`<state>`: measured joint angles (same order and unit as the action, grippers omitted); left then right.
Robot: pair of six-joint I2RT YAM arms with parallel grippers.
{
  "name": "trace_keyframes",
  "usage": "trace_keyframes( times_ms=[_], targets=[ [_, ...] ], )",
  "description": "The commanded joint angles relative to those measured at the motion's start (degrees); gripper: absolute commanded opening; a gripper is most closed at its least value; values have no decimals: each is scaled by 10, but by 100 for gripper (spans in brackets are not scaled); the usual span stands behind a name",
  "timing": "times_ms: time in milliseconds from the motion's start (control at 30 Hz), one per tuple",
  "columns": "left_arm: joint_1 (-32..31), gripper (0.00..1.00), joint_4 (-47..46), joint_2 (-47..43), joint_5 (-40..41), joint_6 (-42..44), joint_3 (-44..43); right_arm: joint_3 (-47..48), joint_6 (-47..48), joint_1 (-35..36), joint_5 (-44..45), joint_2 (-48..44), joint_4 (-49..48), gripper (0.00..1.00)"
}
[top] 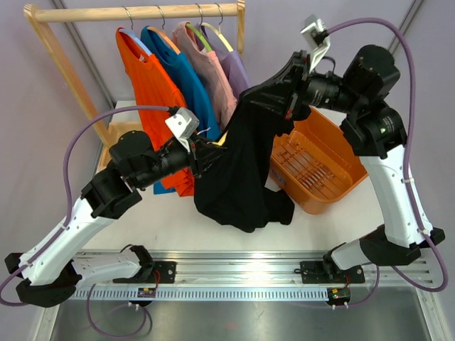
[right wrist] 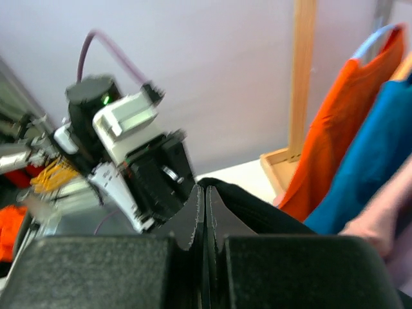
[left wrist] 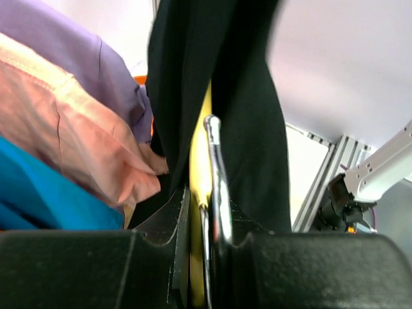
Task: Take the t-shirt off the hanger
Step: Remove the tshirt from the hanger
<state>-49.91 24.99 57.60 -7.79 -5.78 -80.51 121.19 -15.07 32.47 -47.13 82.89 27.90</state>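
A black t-shirt (top: pixel 238 174) hangs in mid-air between my two arms, its lower part drooping to the table. My left gripper (top: pixel 206 153) is shut on the yellow hanger (left wrist: pixel 198 161) and its metal hook (left wrist: pixel 219 187); in the left wrist view both are clamped between the fingers, with the black t-shirt (left wrist: pixel 251 129) draped around them. My right gripper (top: pixel 274 91) is above and to the right. It is shut on a fold of the black t-shirt (right wrist: pixel 264 215), and its pads (right wrist: pixel 198 206) are pressed together on the cloth.
A wooden rack (top: pixel 135 12) at the back holds orange (top: pixel 153 92), blue (top: pixel 181 78), pink (top: pixel 210 67) and purple (top: pixel 231 64) shirts on hangers. An orange basket (top: pixel 320 167) sits on the table right of the black t-shirt. The left arm's wrist (right wrist: pixel 129 161) shows in the right wrist view.
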Motion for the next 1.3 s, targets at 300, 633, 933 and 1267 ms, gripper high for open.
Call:
trace_keyframes(
  times_ms=[300, 633, 933, 1267],
  targets=[
    [14, 0, -60, -64, 21, -14, 73, 60, 1, -105, -31, 7, -16, 0],
    [15, 0, 53, -99, 5, -17, 48, 54, 138, -163, 137, 18, 114, 0],
    [15, 0, 124, -120, -14, -27, 20, 5, 183, -211, 194, 40, 114, 0],
    [15, 0, 151, -142, -6, -40, 2, -87, 221, -232, 198, 31, 104, 0]
  ],
)
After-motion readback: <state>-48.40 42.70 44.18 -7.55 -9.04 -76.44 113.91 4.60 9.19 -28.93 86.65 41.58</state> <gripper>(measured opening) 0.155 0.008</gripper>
